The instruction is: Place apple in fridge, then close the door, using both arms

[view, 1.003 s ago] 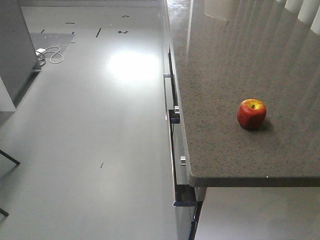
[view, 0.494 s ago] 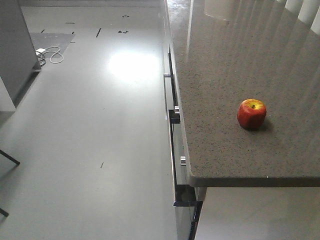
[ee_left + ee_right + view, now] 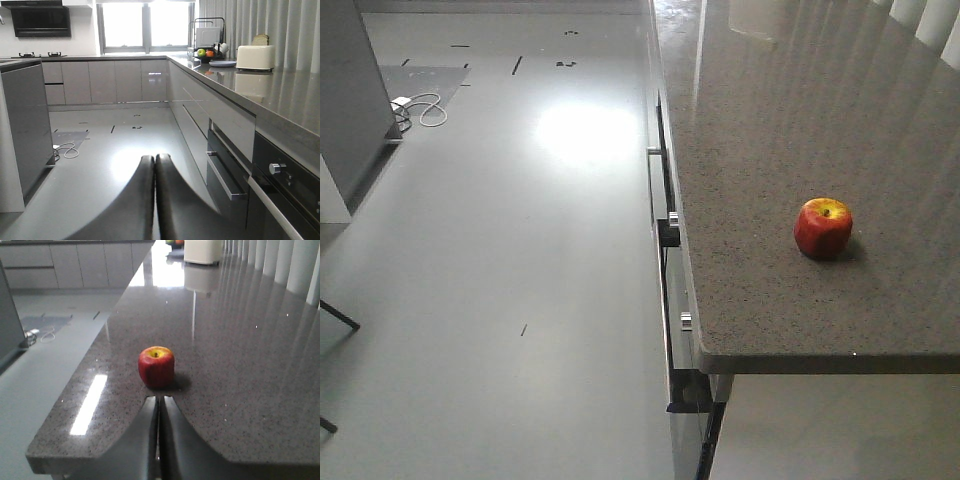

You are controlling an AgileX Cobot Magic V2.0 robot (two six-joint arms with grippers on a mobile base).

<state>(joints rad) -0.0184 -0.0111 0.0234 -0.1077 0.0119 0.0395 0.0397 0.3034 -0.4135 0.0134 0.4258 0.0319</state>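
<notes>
Grey speckled countertop [image 3: 770, 120]; red apple [image 3: 823, 228] seen upright on it, near front edge; toaster [image 3: 202, 250] placed far behind.

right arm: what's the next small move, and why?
Likely open the right end effector. It is shut, and the apple sits untouched on the countertop directly ahead of it, so it cannot take the fruit until it opens.
</notes>
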